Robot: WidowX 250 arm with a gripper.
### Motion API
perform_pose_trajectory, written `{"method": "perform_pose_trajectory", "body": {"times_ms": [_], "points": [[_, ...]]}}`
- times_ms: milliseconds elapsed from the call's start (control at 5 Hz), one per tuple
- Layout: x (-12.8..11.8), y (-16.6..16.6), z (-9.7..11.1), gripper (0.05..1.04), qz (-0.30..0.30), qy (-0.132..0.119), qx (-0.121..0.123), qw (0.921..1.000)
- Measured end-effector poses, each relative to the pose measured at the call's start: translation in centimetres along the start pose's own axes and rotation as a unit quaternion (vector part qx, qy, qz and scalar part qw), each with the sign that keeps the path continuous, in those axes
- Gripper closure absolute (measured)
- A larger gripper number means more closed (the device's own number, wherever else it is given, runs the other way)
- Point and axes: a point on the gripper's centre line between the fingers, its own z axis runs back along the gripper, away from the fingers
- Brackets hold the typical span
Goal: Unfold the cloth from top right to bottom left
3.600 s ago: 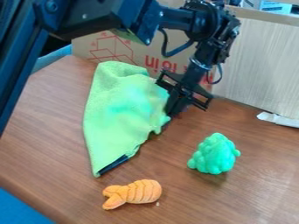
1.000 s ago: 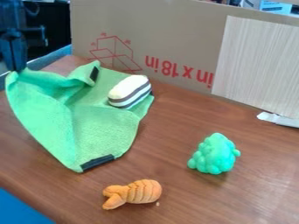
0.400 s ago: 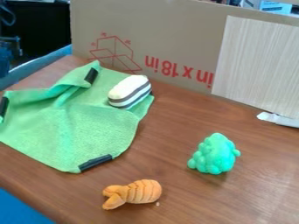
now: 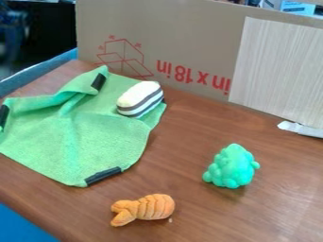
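At the upper left edge of the camera view is the gripper, blurred, behind and above the cloth and apart from it. The green cloth lies spread over the left part of the table, reaching the view's left edge. Black strips mark its bottom corner, its left corner and a spot near its top. Its upper edge is creased and partly turned over between the left corner and the top. A white and grey striped object rests on the cloth's upper right part.
An orange toy lies in front of the cloth on the wooden table. The bumpy green toy sits farther right. A cardboard box with a pale panel stands along the back, a white scrap near its base.
The gripper has gone from the cloth's right side to the upper left and away. The cloth's far part has swung left and dropped to the table, uncovering the striped object.
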Motion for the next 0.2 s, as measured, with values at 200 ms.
{"method": "perform_pose_trajectory", "body": {"times_ms": [200], "points": [[-0.38, -2.50, 3.19, 0.082, -0.080, -0.013, -0.010, 0.9967]]}}
